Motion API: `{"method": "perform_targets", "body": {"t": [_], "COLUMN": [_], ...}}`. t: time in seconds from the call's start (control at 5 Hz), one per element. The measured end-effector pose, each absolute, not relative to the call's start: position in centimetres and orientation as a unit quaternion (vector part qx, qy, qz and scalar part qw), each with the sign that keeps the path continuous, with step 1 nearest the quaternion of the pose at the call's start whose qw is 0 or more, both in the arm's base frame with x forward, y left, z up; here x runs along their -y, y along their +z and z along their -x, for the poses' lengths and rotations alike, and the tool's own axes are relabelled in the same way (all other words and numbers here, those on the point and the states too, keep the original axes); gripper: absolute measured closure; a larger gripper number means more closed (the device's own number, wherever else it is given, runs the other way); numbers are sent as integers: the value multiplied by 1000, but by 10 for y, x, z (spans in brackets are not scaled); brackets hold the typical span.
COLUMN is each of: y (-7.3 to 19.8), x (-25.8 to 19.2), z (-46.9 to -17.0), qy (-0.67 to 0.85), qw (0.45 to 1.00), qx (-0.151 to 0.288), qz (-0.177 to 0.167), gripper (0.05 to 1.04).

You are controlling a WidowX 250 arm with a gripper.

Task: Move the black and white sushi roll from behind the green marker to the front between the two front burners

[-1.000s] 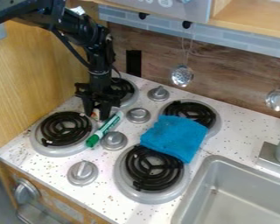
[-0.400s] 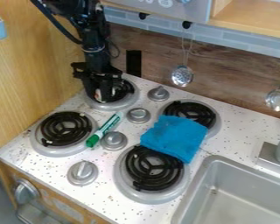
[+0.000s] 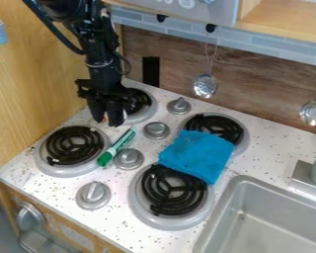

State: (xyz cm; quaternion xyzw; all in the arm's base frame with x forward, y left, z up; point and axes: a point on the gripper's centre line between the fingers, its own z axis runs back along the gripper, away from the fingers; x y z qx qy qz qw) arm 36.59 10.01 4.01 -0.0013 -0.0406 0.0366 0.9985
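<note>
The hard black pincer [image 3: 106, 121] hung behind the round black metal burner [image 3: 74, 145], partly open. The green-and-white plastic marker [image 3: 118, 147] beside that burner looked light, stiff, best grabbed in its middle.

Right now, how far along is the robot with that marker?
Possibly done: the cloth lies partly over two burners. Under way: the gripper hangs near the marker, seemingly not holding it. Likely left: any lifting, since the marker lies beside a knob.

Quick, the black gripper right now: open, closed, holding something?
Black gripper: partly open; the green-and-white marker lies outside it.
</note>
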Motion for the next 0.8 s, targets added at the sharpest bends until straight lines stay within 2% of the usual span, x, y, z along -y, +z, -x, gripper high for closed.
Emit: {"method": "perform_targets", "body": {"t": [0.4, 0.8], "y": [43, 25], "x": [-89, -80], "z": [-333, -304], "qy": [-1, -31], "qw": [1000, 999], "qx": [28, 20], "qz": [8, -17], "gripper": [635, 635]}}
